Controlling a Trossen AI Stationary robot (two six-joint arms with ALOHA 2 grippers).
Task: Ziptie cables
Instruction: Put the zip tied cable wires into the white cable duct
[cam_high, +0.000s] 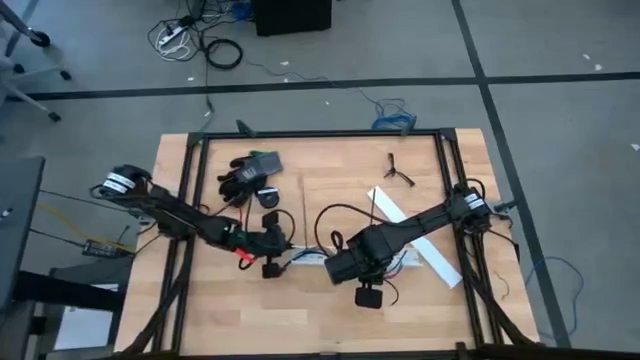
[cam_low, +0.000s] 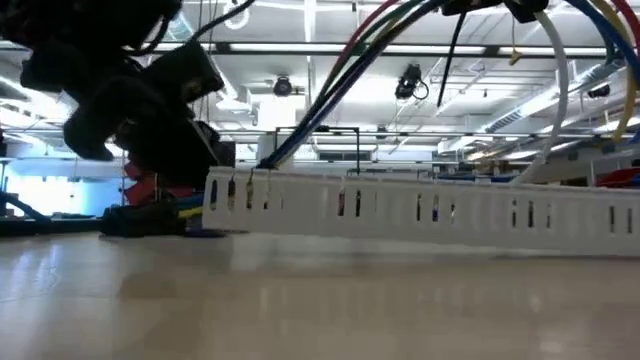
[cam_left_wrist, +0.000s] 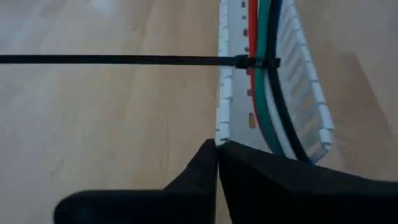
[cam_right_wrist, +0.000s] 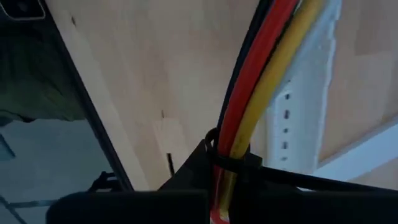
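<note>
The wooden counter (cam_high: 330, 310) lies under both my arms. The long white slotted channel (cam_left_wrist: 225, 81) lies near its middle, running out toward three o'clock. In it lie the cables (cam_left_wrist: 264, 93), red, green and black, with the black ziptie (cam_left_wrist: 124, 60) looped round them and its tail stretched over the wood. My left fingers (cam_left_wrist: 217, 152) are pressed shut just beside the channel's end. My right fingers (cam_right_wrist: 217, 168) are closed on the cables beside a second black strap.

Bench (cam_high: 330, 315): near edge bare and passable; middle crowded by both arms, white slotted channel (cam_high: 425, 245) and cables (cam_left_wrist: 264, 93); far left blocked by black glove (cam_high: 240, 178).
</note>
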